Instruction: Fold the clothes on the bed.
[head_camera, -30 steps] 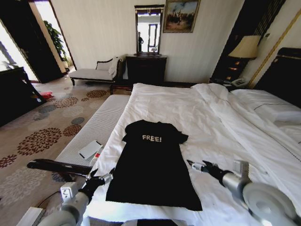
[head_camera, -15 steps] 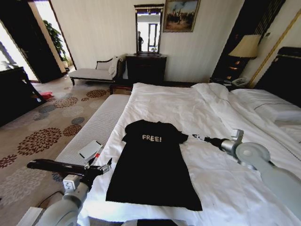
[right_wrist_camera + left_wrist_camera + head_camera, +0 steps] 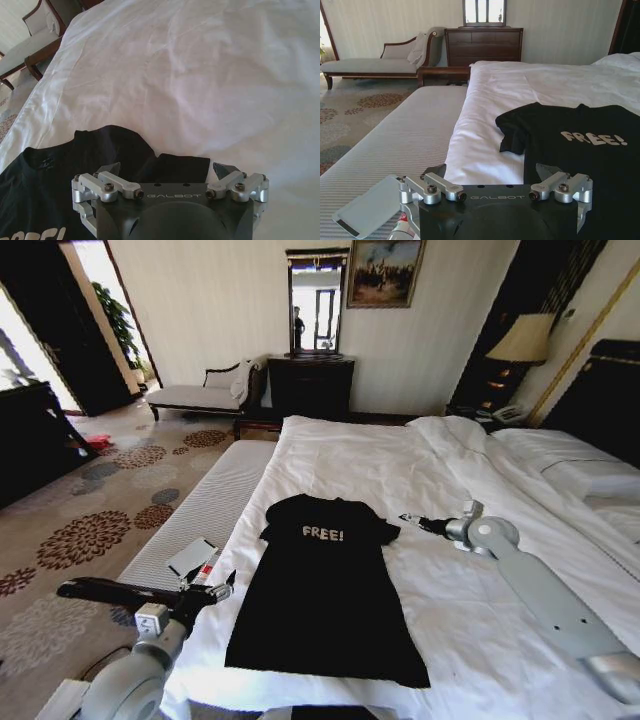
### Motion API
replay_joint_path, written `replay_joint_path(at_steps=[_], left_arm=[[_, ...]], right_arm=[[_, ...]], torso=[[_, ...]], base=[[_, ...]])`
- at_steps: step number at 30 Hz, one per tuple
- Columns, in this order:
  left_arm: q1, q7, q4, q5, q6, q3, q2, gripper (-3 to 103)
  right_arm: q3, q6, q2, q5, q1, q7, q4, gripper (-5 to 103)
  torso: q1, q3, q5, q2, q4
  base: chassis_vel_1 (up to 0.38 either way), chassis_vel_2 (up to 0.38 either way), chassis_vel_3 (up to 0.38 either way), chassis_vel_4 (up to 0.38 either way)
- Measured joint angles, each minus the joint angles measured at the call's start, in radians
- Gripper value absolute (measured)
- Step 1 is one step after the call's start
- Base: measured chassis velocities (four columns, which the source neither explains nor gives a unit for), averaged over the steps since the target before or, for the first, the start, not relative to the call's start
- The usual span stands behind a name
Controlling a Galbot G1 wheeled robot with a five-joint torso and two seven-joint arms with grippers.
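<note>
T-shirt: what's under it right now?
The black T-shirt lies spread flat on the bed, on its white duvet, which shows all around it. Whatever is directly beneath the fabric is covered. Both end effectors sit beside it.

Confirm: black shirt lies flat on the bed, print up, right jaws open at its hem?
Not the hem. The right gripper sits at the sleeve of the black shirt, jaws open, as the right wrist view shows. The shirt does lie flat, print up, on the bed.

Pale striped walls (image 3: pixel 220 300) fill the upper frame, with a gilt-framed painting (image 3: pixel 384 272) and a dark wooden dresser with mirror (image 3: pixel 312 380) at top centre. A grey chaise longue (image 3: pixel 205 392) sits upper left on floral-patterned carpet (image 3: pixel 80 530). A cream-shaded lamp (image 3: pixel 522 340) glows upper right.
</note>
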Motion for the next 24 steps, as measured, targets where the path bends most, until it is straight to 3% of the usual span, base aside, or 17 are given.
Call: replay_joint_path(at_steps=[8, 24], left_arm=[[0.011, 0.003, -0.004, 0.007, -0.002, -0.003, -0.01, 100], [0.012, 0.003, -0.005, 0.007, -0.002, -0.004, -0.01, 100]], right_arm=[[-0.042, -0.015, 0.033, -0.02, 0.039, -0.009, -0.067, 100], [-0.037, -0.015, 0.031, -0.021, 0.031, -0.01, -0.059, 100]], torso=[[0.0, 0.0, -0.0003, 0.0, -0.001], [0.0, 0.0, -0.0001, 0.0, -0.0003]], base=[[0.0, 0.0, 0.0, 0.0], [0.0, 0.0, 0.0, 0.0]])
